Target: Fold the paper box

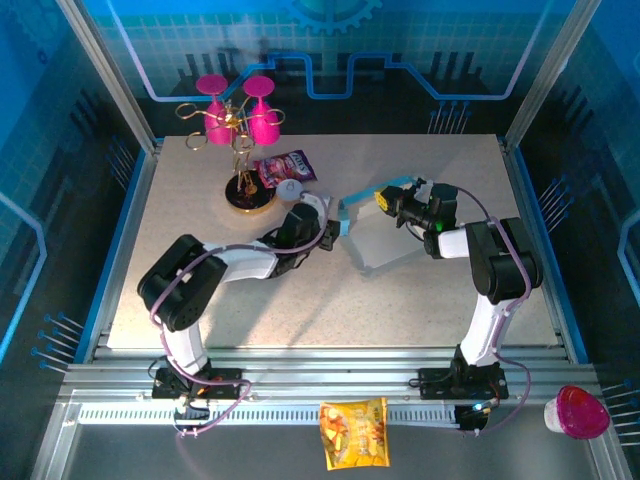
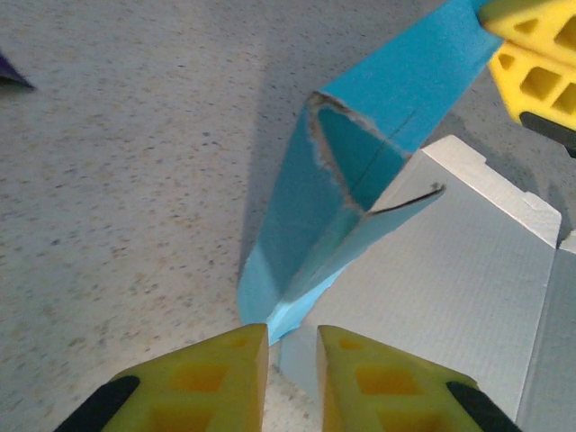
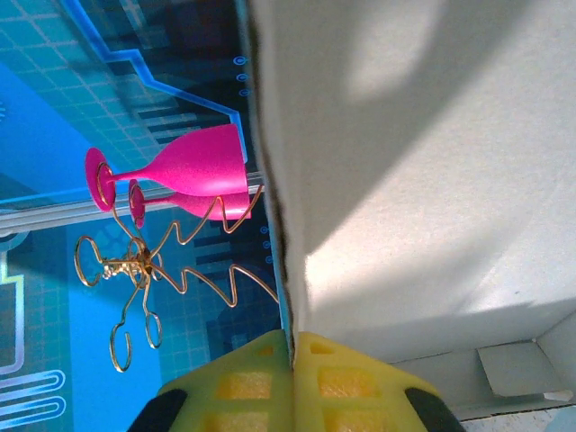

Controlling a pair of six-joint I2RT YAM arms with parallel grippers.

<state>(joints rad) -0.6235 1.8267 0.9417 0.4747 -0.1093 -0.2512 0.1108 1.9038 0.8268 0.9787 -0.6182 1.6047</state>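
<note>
Left pincer [image 2: 292, 333] stands narrowly apart at a blue flap corner of the paper box [image 2: 468, 270] — closing askew could crease or tear that ragged edge. Right pincer [image 3: 292, 340], clamped on a whitish wall, might drag the box across the surface [image 2: 117, 180] — toward the wire glass rack [image 1: 240, 150] nearby.

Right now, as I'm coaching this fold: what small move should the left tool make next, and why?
Probably close the left tool on the paper box, at its blue flap's lower corner. The tool's fingers stand narrowly apart with that corner at their mouth, and the right tool is shut on a box wall's edge, which should steady the pull.
</note>
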